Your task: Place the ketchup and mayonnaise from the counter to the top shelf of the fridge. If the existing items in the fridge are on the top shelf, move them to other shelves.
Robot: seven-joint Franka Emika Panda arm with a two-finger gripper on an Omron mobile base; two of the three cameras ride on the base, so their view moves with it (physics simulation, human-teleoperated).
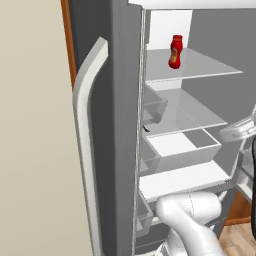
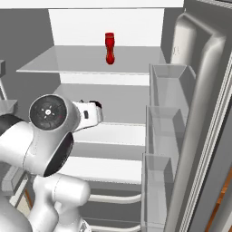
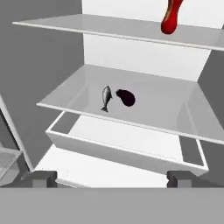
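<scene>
The ketchup [image 1: 175, 51] is a red bottle standing upright on the fridge's top shelf [image 1: 210, 67], also seen from the right [image 2: 109, 47] and at the upper right of the hand view [image 3: 170, 17]. My gripper [image 3: 112, 179] is open and holds nothing; it sits in front of the fridge, below and back from the bottle, well above the drawer. My hand [image 2: 89, 113] is outside the open fridge at mid height. The mayonnaise is out of view.
On the middle shelf [image 3: 175, 113] lie a small grey fish [image 3: 106, 98] and a dark eggplant [image 3: 126, 97] side by side. A white drawer [image 3: 131, 151] sits below it. Door bins [image 2: 167, 90] line the right door; the left door's handle [image 1: 85, 125] is close on the left.
</scene>
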